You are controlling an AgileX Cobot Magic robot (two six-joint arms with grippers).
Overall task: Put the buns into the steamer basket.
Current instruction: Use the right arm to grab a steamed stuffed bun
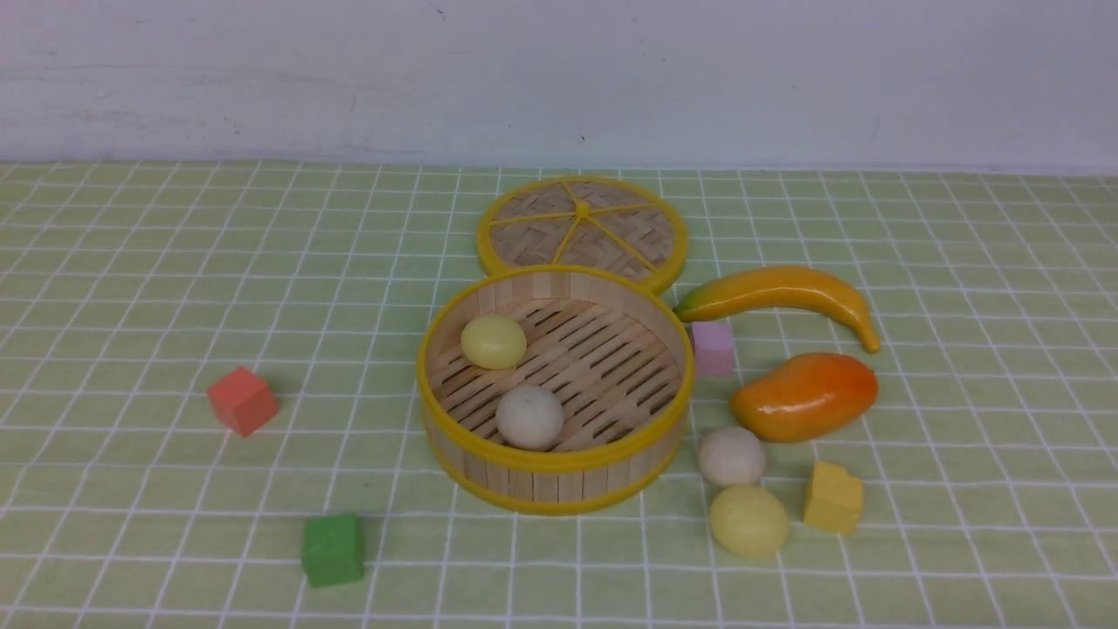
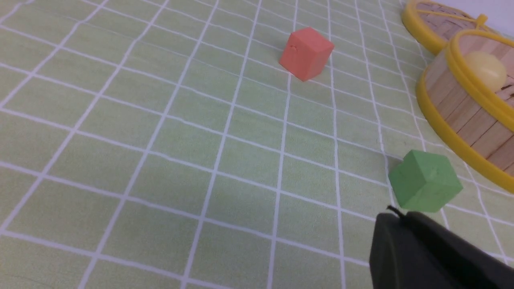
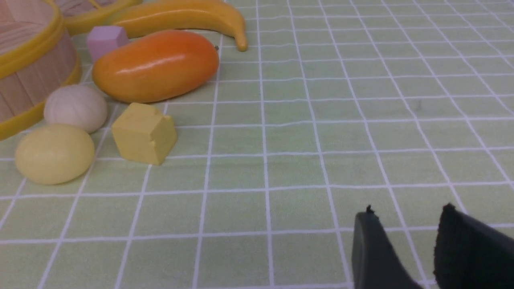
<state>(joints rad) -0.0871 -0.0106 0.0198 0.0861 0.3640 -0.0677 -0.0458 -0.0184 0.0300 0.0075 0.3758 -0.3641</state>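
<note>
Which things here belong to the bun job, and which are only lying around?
For the job:
- four buns
- steamer basket

Just lying about:
- woven lid
- banana
- mango
- red, green, pink, yellow blocks

In front of me, the steamer basket holds two buns. Behind it is the lid. To its right lie two other buns, the mango and the banana; two cubes are left.
</note>
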